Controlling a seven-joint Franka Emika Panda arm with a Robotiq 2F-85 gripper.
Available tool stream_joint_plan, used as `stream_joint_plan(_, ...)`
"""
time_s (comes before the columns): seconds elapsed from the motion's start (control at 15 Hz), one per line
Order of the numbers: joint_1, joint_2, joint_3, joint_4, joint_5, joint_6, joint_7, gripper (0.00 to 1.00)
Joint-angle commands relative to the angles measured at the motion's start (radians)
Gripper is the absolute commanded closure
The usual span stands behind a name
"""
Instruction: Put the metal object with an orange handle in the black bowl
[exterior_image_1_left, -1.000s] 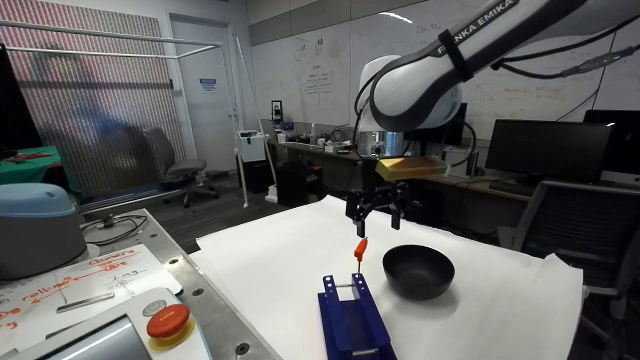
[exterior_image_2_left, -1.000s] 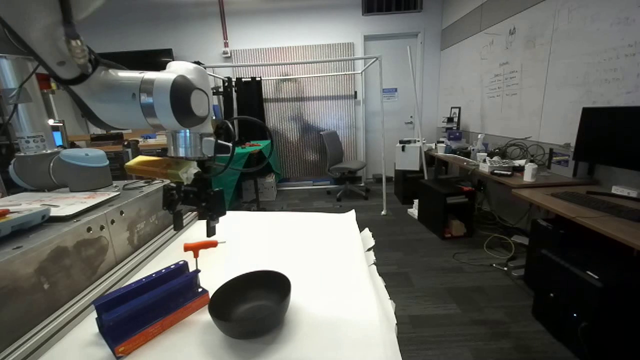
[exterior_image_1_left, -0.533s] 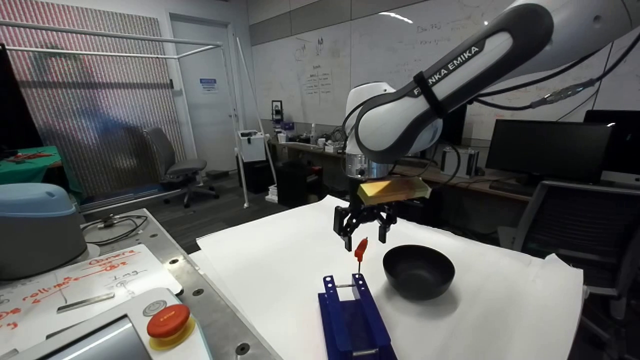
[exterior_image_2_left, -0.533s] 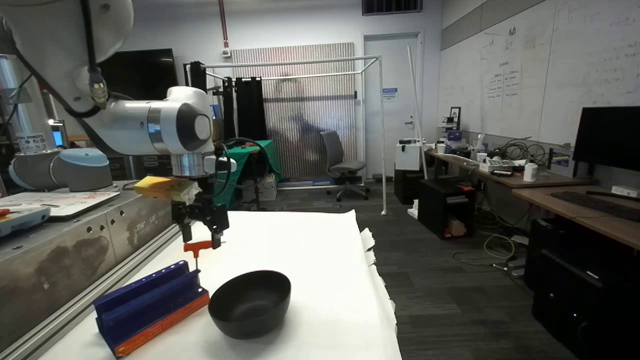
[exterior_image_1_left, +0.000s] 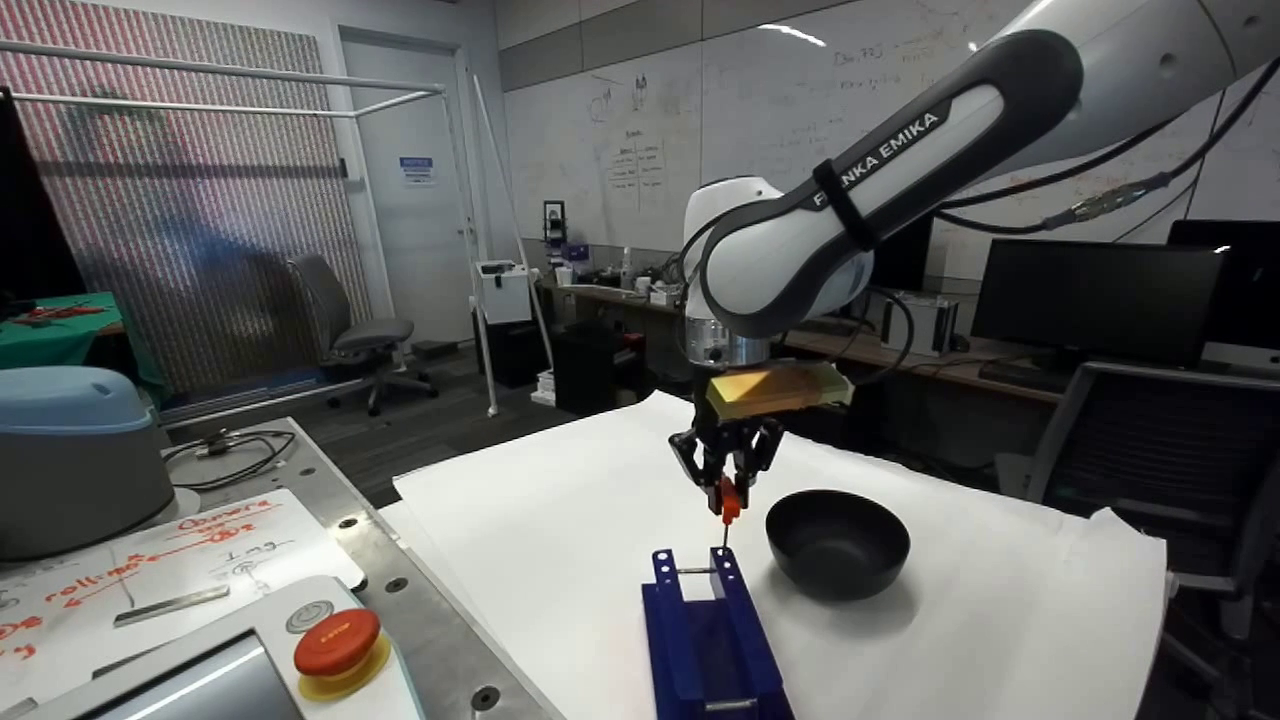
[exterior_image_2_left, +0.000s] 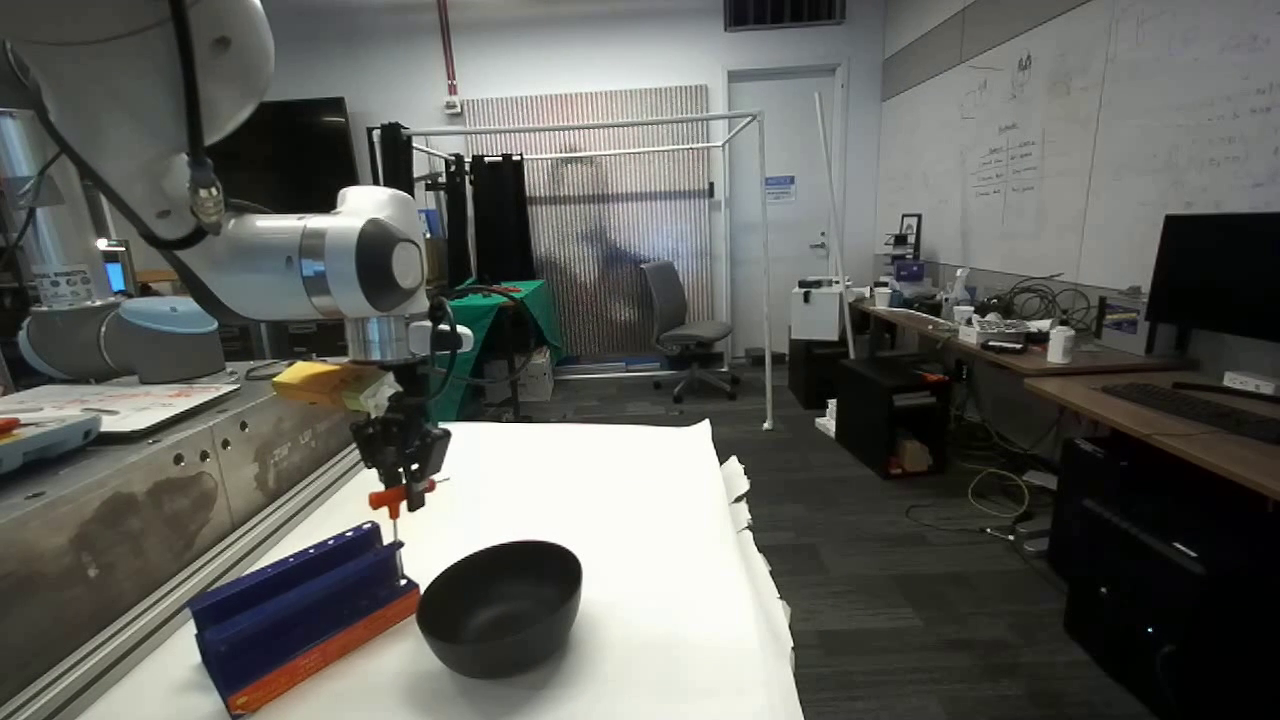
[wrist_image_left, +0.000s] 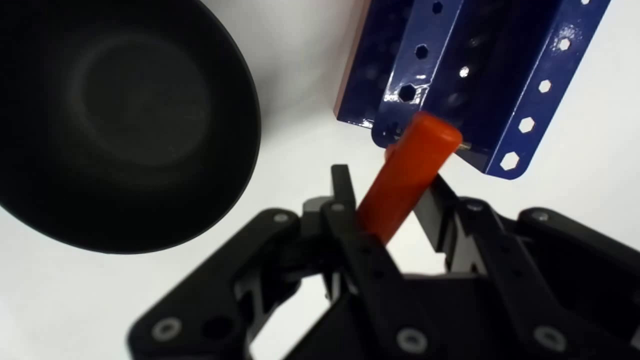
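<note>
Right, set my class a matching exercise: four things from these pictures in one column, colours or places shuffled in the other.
Things
1. bowl
2. orange-handled tool
3. rack
4. stop button

Colours or places
A. blue, with rows of holes
B. partly between the jaws of the gripper
C. red on yellow
D. plain black, round

Pairs: 1-D, 2-B, 3-A, 4-C

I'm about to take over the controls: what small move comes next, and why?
Probably a short, straight lift once the jaws have shut. The gripper is still closing on the orange handle, while the metal shaft runs down into the end of the blue rack; heading sideways to the black bowl now might drag the rack along.
</note>
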Motion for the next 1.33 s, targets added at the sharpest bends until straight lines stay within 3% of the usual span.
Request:
stream_joint_plan(0.0, 0.009, -0.035, -0.008, -0.002, 0.004, -0.039, 0.001, 0.88)
stream_joint_plan(0.47, 0.016, -0.265, -0.019, -0.143, -0.041, -0.004, 0.024, 0.84)
stream_joint_plan(0.67, 0.012, -0.338, -0.048, -0.187, -0.143, -0.042, 0.096, 0.84)
stream_joint_plan(0.93, -0.019, -0.311, -0.083, -0.204, -0.305, -0.119, 0.200, 0.83)
stream_joint_plan(1.27, -0.049, -0.217, -0.079, -0.213, -0.297, -0.134, 0.176, 0.83)
